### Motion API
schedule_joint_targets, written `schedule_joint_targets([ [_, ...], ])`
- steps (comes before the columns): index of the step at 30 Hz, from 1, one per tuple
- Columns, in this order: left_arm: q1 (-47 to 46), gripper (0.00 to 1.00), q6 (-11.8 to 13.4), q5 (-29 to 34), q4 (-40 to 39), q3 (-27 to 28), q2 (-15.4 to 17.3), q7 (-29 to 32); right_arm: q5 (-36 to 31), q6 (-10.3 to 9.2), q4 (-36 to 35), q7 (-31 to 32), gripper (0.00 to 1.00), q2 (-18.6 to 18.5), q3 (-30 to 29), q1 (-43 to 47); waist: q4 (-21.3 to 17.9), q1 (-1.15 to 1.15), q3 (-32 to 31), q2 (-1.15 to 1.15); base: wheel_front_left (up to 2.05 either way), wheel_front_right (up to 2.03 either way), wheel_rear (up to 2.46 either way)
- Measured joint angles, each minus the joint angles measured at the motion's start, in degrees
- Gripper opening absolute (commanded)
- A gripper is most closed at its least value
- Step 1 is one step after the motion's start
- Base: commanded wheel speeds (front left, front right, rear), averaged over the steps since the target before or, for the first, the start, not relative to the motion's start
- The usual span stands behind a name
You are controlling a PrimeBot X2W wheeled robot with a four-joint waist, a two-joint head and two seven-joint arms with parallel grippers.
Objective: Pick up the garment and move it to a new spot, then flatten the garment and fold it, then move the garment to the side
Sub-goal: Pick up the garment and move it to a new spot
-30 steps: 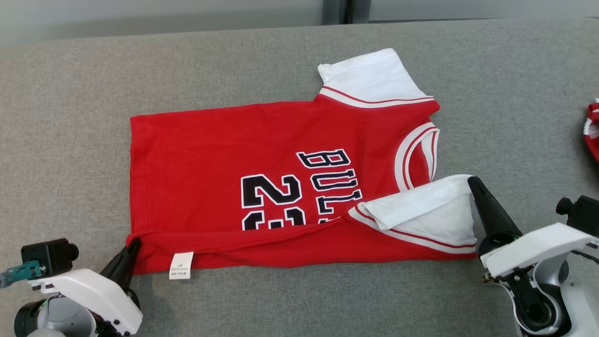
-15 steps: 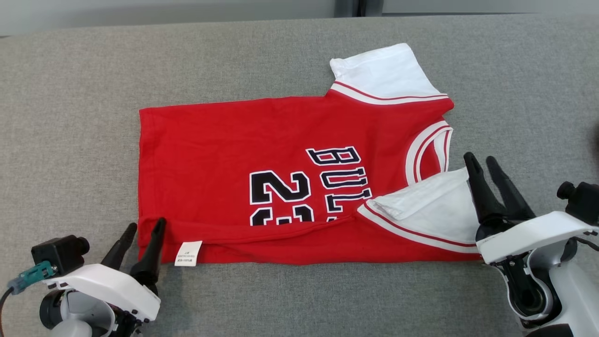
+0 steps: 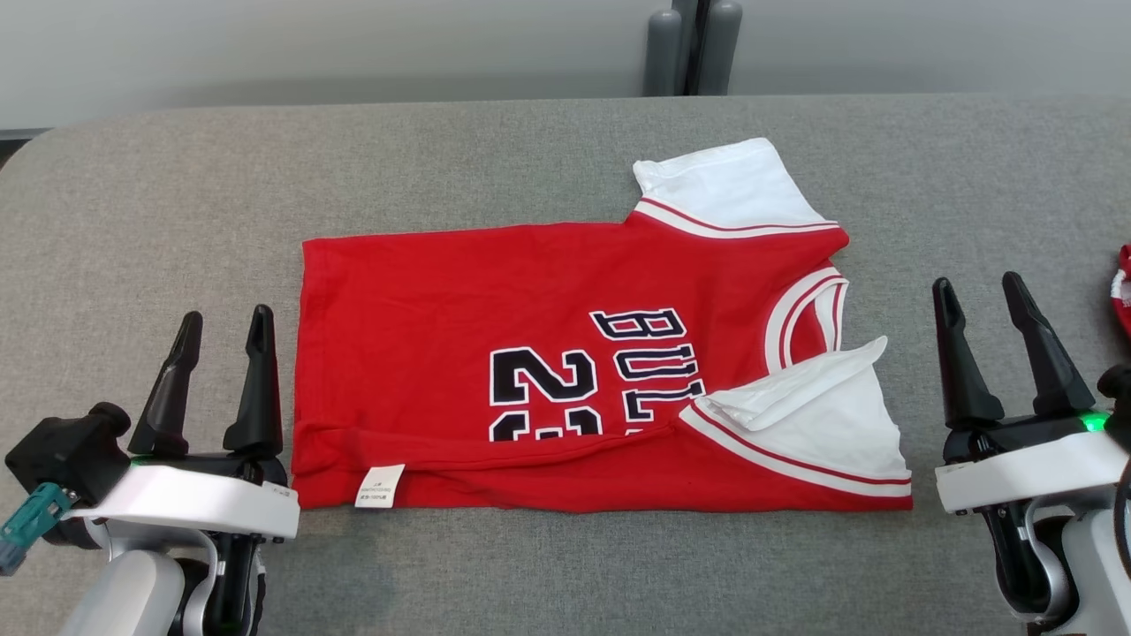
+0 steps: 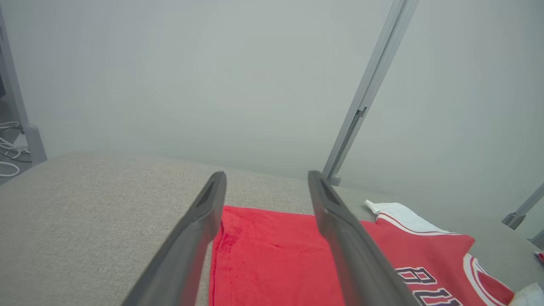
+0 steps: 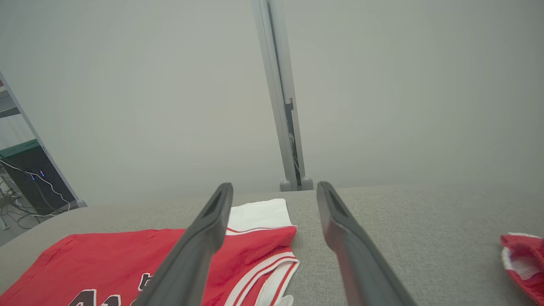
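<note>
Plainly, a red basketball jersey (image 3: 548, 336) is lying near the middle of the grey fabric-covered bench (image 3: 530, 150). It is lying flat, with the hem toward the robot's left and the neckline (image 3: 808, 309) toward its right. The near long edge is being kept folded over onto the front. A red band is therefore lying across the lower part of the black, white-edged number (image 3: 543, 393) and the letters "BUL" (image 3: 649, 353), and the rest of the print is being hidden by that fold. A white care label (image 3: 378, 486) is being shown on the folded band near the hem corner. The far white sleeve (image 3: 724, 185), trimmed in red and white stripes, is being left spread outward. The near white sleeve (image 3: 813, 406) is being laid inward over the chest, its cuff slightly rumpled.

The left end effector (image 3: 227, 313) is being held just beside the hem edge, its two dark fingers standing apart and off the cloth. In the left wrist view the hem corner is being framed between the fingers (image 4: 199, 229). The right end effector (image 3: 977, 279) is being held to the right of the near sleeve, likewise spread apart and gripping nothing. Another red and white garment (image 3: 1122, 291) is being glimpsed on the bench at the right margin of the head view, well apart from the jersey.
</note>
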Motion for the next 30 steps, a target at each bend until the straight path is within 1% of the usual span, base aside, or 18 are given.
schedule_joint_targets([
  [6, -0.2, 1.00, 0.8, 8.3, -1.2, 2.5, -1.7, -0.3, -4.5, -0.01, -0.8, -0.2, 1.00, 1.7, -1.8, 2.0, -0.1, 0.00, -1.8, 0.00, 0.00, 0.00, 0.00],
  [9, 1.3, 1.00, 1.5, 12.2, -1.1, 2.9, -2.0, -0.3, -5.4, -0.01, -0.9, -0.2, 1.00, 2.4, -2.2, 3.7, -0.4, 0.00, -2.5, 0.00, 0.00, 0.00, 0.00],
  [12, 3.8, 1.00, 2.0, 14.4, -0.2, 3.0, -2.6, -0.3, -6.1, -0.01, -0.8, -0.3, 1.00, 2.9, -2.5, 5.2, -0.7, 0.00, -3.3, 0.00, 0.00, 0.00, 0.00],
  [18, 7.8, 1.00, 2.0, 17.1, 1.7, 4.2, -4.0, -0.3, -7.3, -0.01, 0.0, -0.3, 1.00, 3.2, -3.3, 8.3, -1.1, 0.00, -5.2, 0.00, 0.00, 0.00, 0.00],
  [30, 12.2, 1.00, 1.0, 18.9, 5.1, 4.6, -4.2, -0.3, -8.9, -0.01, 1.9, -0.2, 1.00, 3.4, -4.8, 13.1, -1.1, 0.00, -9.0, 0.00, 0.00, 0.00, 0.00],
])
